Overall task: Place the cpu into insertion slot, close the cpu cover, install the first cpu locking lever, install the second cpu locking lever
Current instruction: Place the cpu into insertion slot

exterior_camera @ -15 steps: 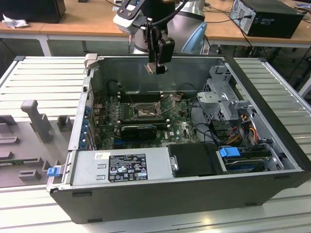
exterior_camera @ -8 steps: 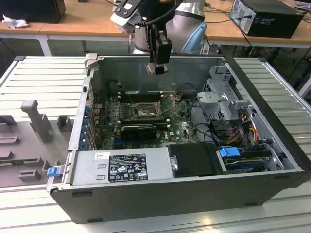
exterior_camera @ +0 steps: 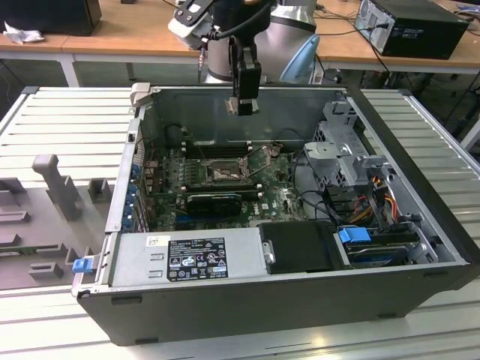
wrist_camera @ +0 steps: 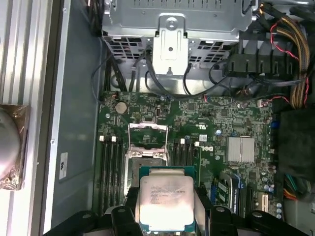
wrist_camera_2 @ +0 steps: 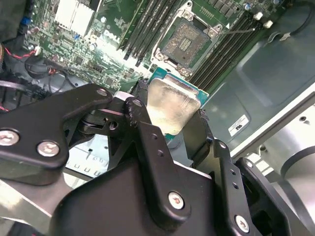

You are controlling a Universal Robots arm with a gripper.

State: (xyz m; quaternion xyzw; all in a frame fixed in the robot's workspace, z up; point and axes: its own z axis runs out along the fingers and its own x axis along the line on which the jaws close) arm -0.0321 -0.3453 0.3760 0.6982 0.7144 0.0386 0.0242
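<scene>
My gripper [exterior_camera: 244, 107] hangs high over the open computer case, shut on the cpu [wrist_camera_2: 170, 105], a small square chip with a pale metal top on a green edge. In both wrist views a black finger presses on each side of the chip [wrist_camera: 165, 199]. Below it, on the green motherboard [exterior_camera: 277, 195], lies the insertion slot [wrist_camera_2: 186, 42] with a dark centre and a silvery rim [exterior_camera: 225, 172]. The cpu cover [wrist_camera: 147, 129] is swung open at the slot's far edge. The held chip hides part of the slot [wrist_camera: 146, 158] in the first wrist view.
Long black memory slots [wrist_camera_2: 147, 24] flank the socket. A metal drive cage [exterior_camera: 341, 142] with cables stands at the exterior view's right. The power supply [exterior_camera: 187, 259] fills the case's near side. A grey fixture [exterior_camera: 56, 184] sits on the slatted table outside the case.
</scene>
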